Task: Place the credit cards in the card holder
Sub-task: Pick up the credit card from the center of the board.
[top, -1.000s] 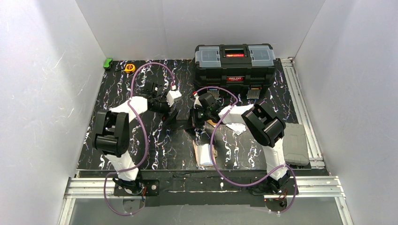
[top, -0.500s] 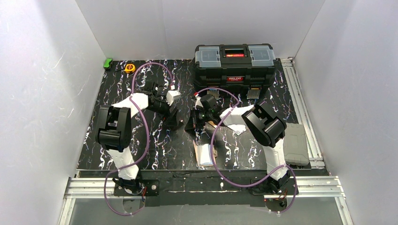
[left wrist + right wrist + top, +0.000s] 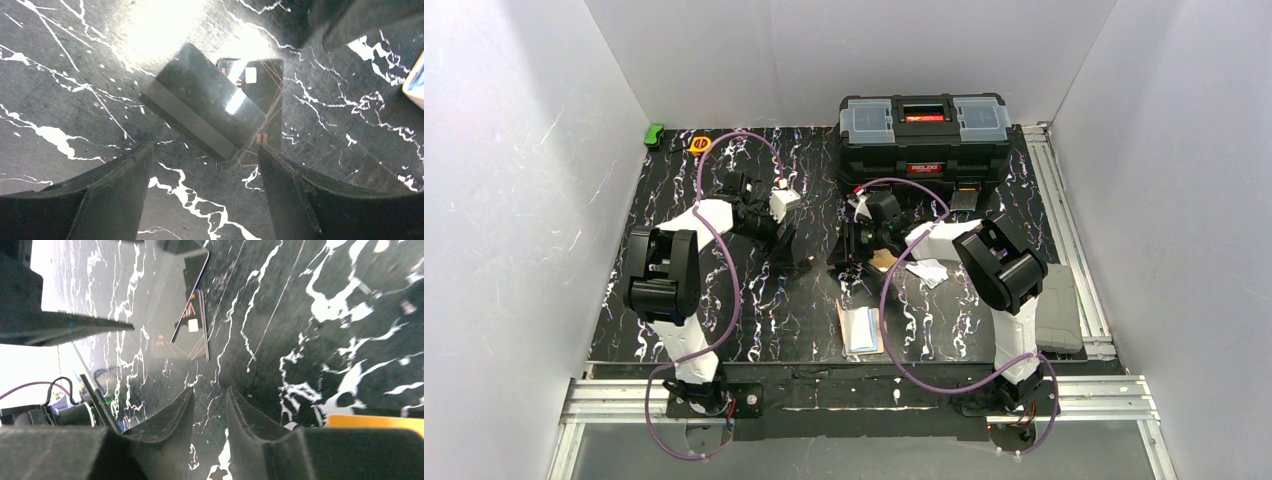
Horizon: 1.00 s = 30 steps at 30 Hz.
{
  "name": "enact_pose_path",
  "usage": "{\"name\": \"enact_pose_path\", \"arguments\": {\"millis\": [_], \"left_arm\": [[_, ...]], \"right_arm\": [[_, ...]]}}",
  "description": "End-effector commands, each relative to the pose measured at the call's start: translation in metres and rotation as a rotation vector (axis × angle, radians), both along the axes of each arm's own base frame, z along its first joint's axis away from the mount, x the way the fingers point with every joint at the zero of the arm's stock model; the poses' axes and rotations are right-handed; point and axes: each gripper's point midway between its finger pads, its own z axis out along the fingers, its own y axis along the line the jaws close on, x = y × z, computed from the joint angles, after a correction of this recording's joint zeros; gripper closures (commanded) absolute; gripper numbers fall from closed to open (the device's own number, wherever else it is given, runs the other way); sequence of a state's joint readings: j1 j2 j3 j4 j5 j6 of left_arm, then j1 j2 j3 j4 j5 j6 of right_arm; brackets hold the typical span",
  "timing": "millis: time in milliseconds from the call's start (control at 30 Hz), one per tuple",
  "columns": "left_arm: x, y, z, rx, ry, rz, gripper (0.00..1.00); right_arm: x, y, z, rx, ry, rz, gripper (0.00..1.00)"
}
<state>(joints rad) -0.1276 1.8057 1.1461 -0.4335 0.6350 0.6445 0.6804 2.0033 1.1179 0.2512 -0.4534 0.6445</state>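
- black credit card (image 3: pixel 202 107): lies on the black marbled worktop (image 3: pixel 754 300), between the two pincers. Stripe side up, set at a slant in the left wrist view.
- Under its far corner a dark face with a chip and thin orange lines shows. Cannot tell whether this is another card or a reflection in the glossy surface.
- In the right wrist view the striped card looks tilted, one edge raised off the worktop.
- orange credit card (image 3: pixel 370 422): flat on the worktop, just beside the right pincer's finger. From above it is partly hidden under the right arm.
- card holder (image 3: pixel 861 330): lies open on the near part of the worktop, between the two arm bases. It is apart from both cards, and no card is in it.
- left pincer (image 3: pixel 204 165): jaws spread wide, low over the near edge of the black credit card. It grips nothing.
- right pincer (image 3: pixel 210 395): jaws parted by a narrow gap with only worktop between them. It points toward the black credit card and does not touch it.
- toolbox (image 3: pixel 924 135): closed, at the far edge of the worktop.
- grey case (image 3: pixel 1054 305): at the right edge, beside the right arm.
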Motion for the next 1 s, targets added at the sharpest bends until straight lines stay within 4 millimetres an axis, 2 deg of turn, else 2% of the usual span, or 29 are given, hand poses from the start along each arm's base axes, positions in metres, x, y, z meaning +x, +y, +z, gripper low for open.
{"name": "enact_pose_path", "arguments": {"millis": [0,100,233,400,567,767,967], "left_arm": [[-0.011,0.008,0.009,0.022,-0.072,-0.080,0.27],[-0.002,0.012,0.011,0.020,-0.089,-0.080,0.35],[0.014,0.015,0.013,0.025,-0.102,-0.097,0.47],[0.015,0.022,0.007,0.084,-0.189,-0.227,0.55],[0.012,0.031,-0.010,0.153,-0.244,-0.306,0.55],[0.014,0.019,-0.016,0.174,-0.330,-0.371,0.55],[0.012,0.011,-0.023,0.182,-0.344,-0.423,0.55]], "right_arm": [[0.024,0.009,0.040,0.080,-0.062,-0.005,0.57],[0.033,0.017,0.041,0.089,-0.062,-0.003,0.47],[0.043,0.027,0.042,0.093,-0.063,-0.003,0.45],[0.048,0.039,0.032,0.077,-0.038,0.010,0.44],[0.045,0.043,0.018,0.062,0.001,0.010,0.45],[0.036,0.046,0.007,0.044,0.016,0.009,0.44],[0.027,0.045,-0.005,0.022,0.030,0.000,0.45]]}}
